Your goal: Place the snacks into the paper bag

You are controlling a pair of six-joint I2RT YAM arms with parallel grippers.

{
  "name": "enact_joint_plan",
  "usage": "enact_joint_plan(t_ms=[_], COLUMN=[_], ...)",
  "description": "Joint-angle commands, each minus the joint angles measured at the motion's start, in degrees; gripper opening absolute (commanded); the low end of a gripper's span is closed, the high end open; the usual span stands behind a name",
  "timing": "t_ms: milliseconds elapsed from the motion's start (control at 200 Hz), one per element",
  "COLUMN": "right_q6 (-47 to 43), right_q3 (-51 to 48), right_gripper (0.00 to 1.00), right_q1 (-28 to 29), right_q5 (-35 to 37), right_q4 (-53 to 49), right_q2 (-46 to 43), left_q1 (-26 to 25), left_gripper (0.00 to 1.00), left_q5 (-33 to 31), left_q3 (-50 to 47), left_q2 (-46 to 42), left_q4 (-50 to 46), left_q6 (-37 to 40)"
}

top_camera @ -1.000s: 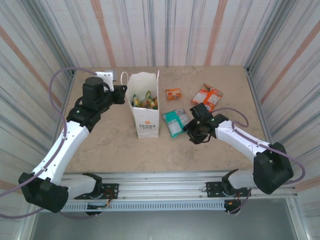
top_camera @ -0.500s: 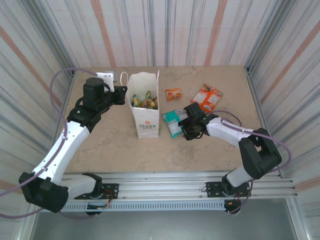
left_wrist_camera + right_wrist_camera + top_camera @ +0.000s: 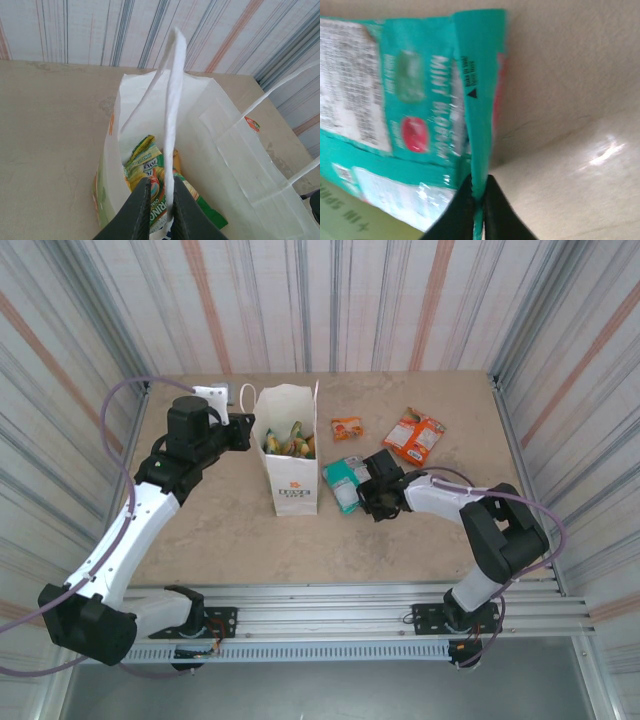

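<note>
the right claw (image 3: 477, 202) is pinched tight on the raised seam fin of the teal flat foil packet (image 3: 410, 100), which lies on the tan bench (image 3: 240, 530) just right of the white upright paper carrier bag (image 3: 293, 465). the left claw (image 3: 159, 200) is nearly closed, gripping the bag's white paper handle (image 3: 172, 100). green-yellow foil packets (image 3: 145, 165) sit inside the bag. an orange foil packet (image 3: 414, 436) and a small orange packet (image 3: 347, 427) lie on the bench beyond the teal one.

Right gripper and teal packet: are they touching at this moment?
Touching. The right wrist view shows the right gripper with its jaws pinched on the raised seam of the teal packet, no gap between them.
</note>
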Motion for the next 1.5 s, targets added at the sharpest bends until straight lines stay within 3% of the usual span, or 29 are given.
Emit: enact_joint_plan(t_ms=[0,356,641,917,1288,1493], right_q6=[-2.71,-30.58,-50.92,-64.73,-79.05,-81.38], right_q3=[-0.94,13.21,34.00,49.85,78.49,83.76], right_gripper=[0.00,0.00,0.00,0.00,0.00,0.00], right_q1=[0.03,-2.74,-4.87,-2.12,5.64,9.53], right_q5=[3.71,12.11,14.17,9.40,-3.94,-10.40], right_q4=[-3.50,-20.22,-29.39,-25.24,-23.43,-22.47], right_q2=[-0.52,-13.55,-15.50,-13.81,-0.26,5.42], left_q1=[0.41,0.41,0.41,0.41,0.41,0.41], left_gripper=[0.16,0.16,0.13,0.00,0.00,0.00], left_q5=[0.42,0.65,0.69,1.30,2.01,1.82], left_q3=[-0.02,1.11,2.45,3.32,4.65,4.46], left_q2=[-0.64,-0.56,0.33,1.30,1.66,1.12], left_q4=[-0.73,-1.10,-1.08,-0.36,-0.34,-0.52], left_q6=[1.70,2.23,1.63,0.91,0.91,1.29])
